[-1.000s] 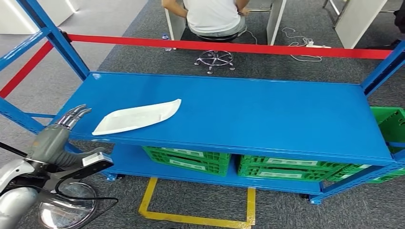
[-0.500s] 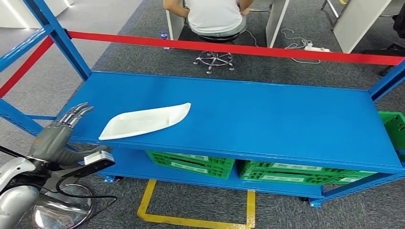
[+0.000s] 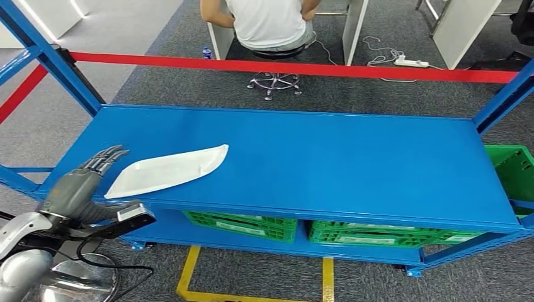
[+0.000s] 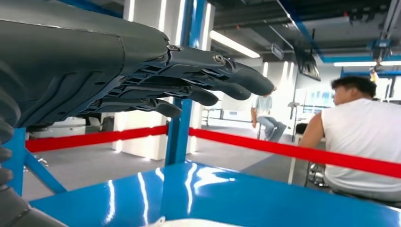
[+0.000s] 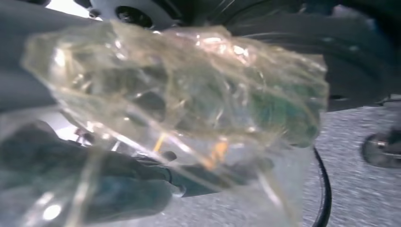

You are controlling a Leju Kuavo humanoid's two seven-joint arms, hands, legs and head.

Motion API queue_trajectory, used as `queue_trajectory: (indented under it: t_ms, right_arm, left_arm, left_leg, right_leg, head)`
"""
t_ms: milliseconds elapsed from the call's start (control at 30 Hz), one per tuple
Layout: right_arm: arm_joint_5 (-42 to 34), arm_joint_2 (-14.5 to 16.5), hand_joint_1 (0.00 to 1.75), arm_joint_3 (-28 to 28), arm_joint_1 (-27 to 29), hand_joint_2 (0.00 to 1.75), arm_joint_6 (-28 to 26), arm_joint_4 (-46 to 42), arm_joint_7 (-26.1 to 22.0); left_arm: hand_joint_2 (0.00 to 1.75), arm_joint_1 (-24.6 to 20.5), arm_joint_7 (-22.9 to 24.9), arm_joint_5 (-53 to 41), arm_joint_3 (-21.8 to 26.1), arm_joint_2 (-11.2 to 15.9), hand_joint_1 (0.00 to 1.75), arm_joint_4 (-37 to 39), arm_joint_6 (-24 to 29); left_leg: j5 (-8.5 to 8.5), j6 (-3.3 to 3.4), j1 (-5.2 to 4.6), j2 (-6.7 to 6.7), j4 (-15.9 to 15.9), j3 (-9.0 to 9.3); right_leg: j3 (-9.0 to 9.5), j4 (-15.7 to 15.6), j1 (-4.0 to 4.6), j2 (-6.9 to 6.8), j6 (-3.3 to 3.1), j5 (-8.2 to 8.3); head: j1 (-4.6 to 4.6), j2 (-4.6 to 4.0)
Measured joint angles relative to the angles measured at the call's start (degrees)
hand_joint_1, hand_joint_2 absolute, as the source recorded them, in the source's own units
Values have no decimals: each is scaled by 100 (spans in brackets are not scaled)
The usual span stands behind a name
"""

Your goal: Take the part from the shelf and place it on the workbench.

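Since a moment ago my view has barely shifted, and my left hand [image 3: 85,178], fingers apart and holding nothing, now sits just beside the white part [image 3: 167,170] lying flat on the blue shelf [image 3: 352,157], so I think the grab comes next; my right hand I cannot tell.

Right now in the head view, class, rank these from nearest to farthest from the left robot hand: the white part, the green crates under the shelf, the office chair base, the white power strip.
Measured from the left robot hand:
1. White part, just beside it on the blue shelf.
2. Green crates, below the shelf, towards the middle.
3. Office chair base, beyond the red bar.
4. White power strip, far back on the right.
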Motion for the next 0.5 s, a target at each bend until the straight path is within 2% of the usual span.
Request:
queue_trajectory:
  t_ms: [67, 100, 133, 167, 233, 300, 500]
  right_arm:
    - [57, 35, 0, -52, 1, 0, 39, 25, -1]
    - [87, 50, 0, -74, -2, 0, 61, 36, 0]
    - [119, 63, 0, -99, -6, 0, 81, 45, 1]
    - [152, 75, 0, -126, -11, 0, 100, 53, 1]
    - [222, 93, 0, -185, -15, 0, 146, 63, -1]
    - [301, 113, 0, -243, -14, 0, 195, 74, -1]
    - [472, 182, 0, -392, -11, 0, 316, 190, -1]
  left_arm:
    - [175, -24, 189, 3, -60, 0, 0, 53, -80]
    - [175, -51, 297, 14, -88, -1, 0, 85, -129]
    - [175, -85, 408, 32, -114, -3, 0, 122, -175]
    - [175, -116, 518, 52, -139, -7, 0, 170, -214]
    - [175, -171, 727, 103, -184, -16, 0, 287, -278]
    - [175, -219, 873, 158, -225, -24, 0, 449, -323]
    - [175, -253, 942, 299, -279, -23, 0, 958, -332]
  left_leg:
    - [515, 33, 1, -2, -619, 189]
    - [697, 53, -7, -6, -953, 319]
    - [783, 74, -13, -7, -1216, 422]
    - [793, 78, -17, -10, -1362, 475]
    - [753, 76, -22, -13, -1451, 504]
    - [748, 82, -26, -19, -1457, 503]
    - [723, 130, -33, -17, -1454, 508]
  right_leg:
    - [84, -4, 0, 18, 23, -64]
    - [118, -3, 9, 27, 48, -98]
    - [129, -1, 17, 33, 75, -123]
    - [123, 2, 30, 38, 86, -139]
    - [115, -3, 42, 34, 81, -147]
    - [135, -34, 42, 26, 69, -147]
    - [175, -105, 35, 30, 109, -125]
  head:
    - [0, 0]
    - [3, -1]
    - [3, -1]
    - [7, -1]
    - [9, 0]
    - [13, 0]
    - [13, 0]
